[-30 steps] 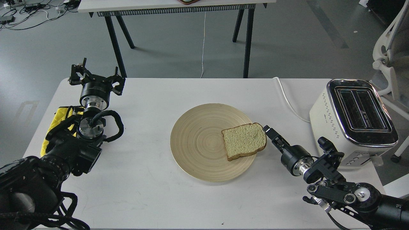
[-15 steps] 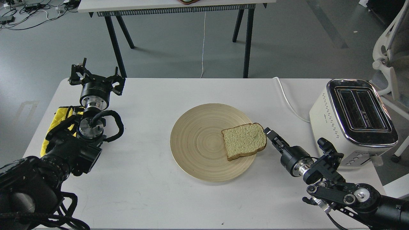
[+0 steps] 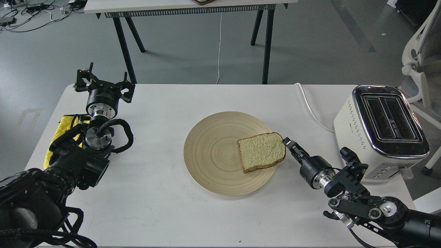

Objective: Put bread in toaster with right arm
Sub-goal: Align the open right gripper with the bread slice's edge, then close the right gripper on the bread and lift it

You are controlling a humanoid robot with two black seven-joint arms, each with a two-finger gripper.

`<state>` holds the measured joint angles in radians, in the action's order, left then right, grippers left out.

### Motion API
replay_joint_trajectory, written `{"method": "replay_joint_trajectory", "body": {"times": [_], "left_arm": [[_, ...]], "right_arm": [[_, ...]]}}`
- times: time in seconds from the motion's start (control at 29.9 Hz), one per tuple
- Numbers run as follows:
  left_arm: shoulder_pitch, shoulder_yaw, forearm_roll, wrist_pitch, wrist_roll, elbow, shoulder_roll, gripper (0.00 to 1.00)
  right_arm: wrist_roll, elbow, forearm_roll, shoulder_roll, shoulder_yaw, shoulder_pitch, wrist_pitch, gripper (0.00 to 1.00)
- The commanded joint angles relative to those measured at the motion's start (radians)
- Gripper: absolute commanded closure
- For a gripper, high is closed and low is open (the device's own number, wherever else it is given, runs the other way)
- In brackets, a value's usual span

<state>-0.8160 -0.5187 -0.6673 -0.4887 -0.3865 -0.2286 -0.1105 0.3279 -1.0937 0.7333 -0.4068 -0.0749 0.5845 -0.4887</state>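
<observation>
The bread (image 3: 261, 152), a pale tan slice with a brown crust, lies flat on the right part of the round wooden plate (image 3: 210, 155). My right gripper (image 3: 287, 142) comes in low from the right, its tip against the slice's right edge. Its two fingers look like one dark shape, so open or shut does not show. The cream-white toaster (image 3: 382, 132) stands at the table's right edge with both chrome slots empty, behind and to the right of my right arm. My left gripper (image 3: 104, 82) is open and empty at the table's far left.
The toaster's white cord (image 3: 311, 108) runs across the white table (image 3: 155, 193) to its far edge. A yellow cloth (image 3: 63, 127) lies under my left arm. A black-legged table (image 3: 193, 8) stands behind. A white chair (image 3: 418, 65) is at the right.
My right gripper has edged a little left against the slice. The bread has slid slightly left on the plate. The left arm has not moved.
</observation>
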Motion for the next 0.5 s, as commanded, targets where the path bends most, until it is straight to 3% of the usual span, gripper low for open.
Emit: {"method": "replay_joint_trajectory", "body": {"times": [0.0,0.17,0.47], "left_arm": [[0.000,0.000,0.000,0.000,0.000,0.000,0.000,0.00],[0.000,0.000,0.000,0.000,0.000,0.000,0.000,0.00],[0.000,0.000,0.000,0.000,0.000,0.000,0.000,0.00]], "right_arm": [[0.014,-0.018,-0.002,-0.006,-0.020,0.000,0.000,1.00],[0.017,-0.055,-0.002,-0.023,-0.086,0.000,0.000,1.00],[0.014,-0.179,-0.012,-0.171,-0.187,0.046,0.000,1.00]]}}
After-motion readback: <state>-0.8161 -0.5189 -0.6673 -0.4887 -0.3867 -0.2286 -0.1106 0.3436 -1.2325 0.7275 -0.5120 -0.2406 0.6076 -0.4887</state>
